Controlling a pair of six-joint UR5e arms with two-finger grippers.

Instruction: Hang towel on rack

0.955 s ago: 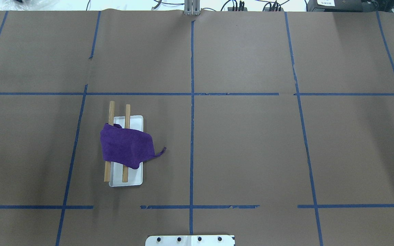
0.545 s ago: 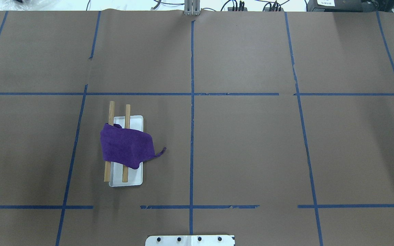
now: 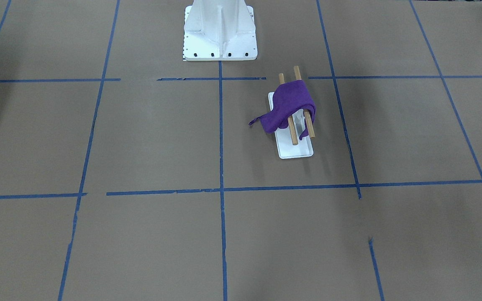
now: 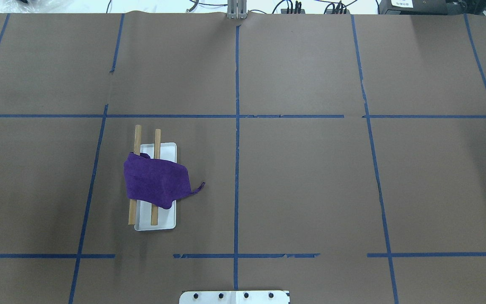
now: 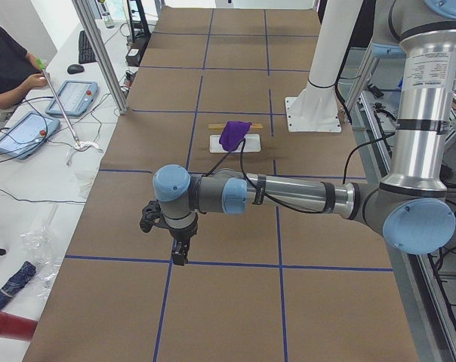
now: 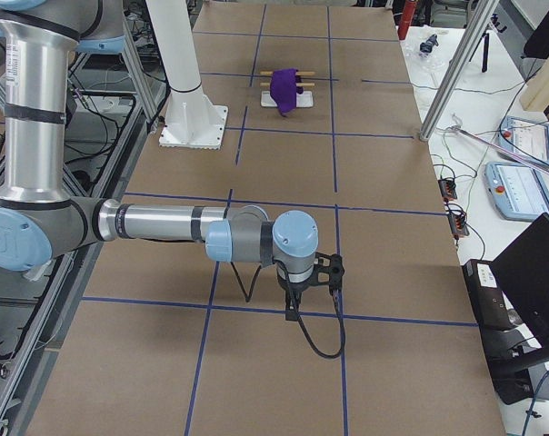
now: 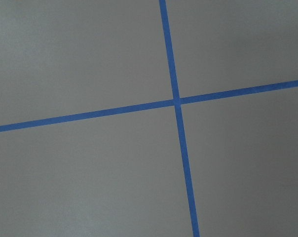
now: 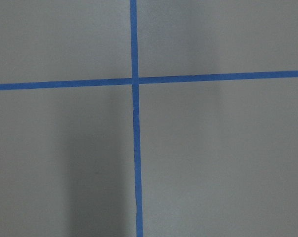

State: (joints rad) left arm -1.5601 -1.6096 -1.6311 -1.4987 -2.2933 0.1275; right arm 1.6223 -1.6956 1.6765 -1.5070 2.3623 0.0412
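Purple towel [image 4: 156,182] draped over both dowels of rack [image 4: 168,219] on table [image 4: 310,190]; left fingers [image 5: 180,255] and right fingers [image 6: 293,307] well apart from it, open or closed impossible to tell.

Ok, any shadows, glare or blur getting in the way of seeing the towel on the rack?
Overhead: even light, no glare, the towel and rack sharp. Front-facing: also sharp, faint dark patches only far from the rack. Right wrist: a broad soft shadow falls on the brown paper left of the tape line. Left wrist: evenly lit.
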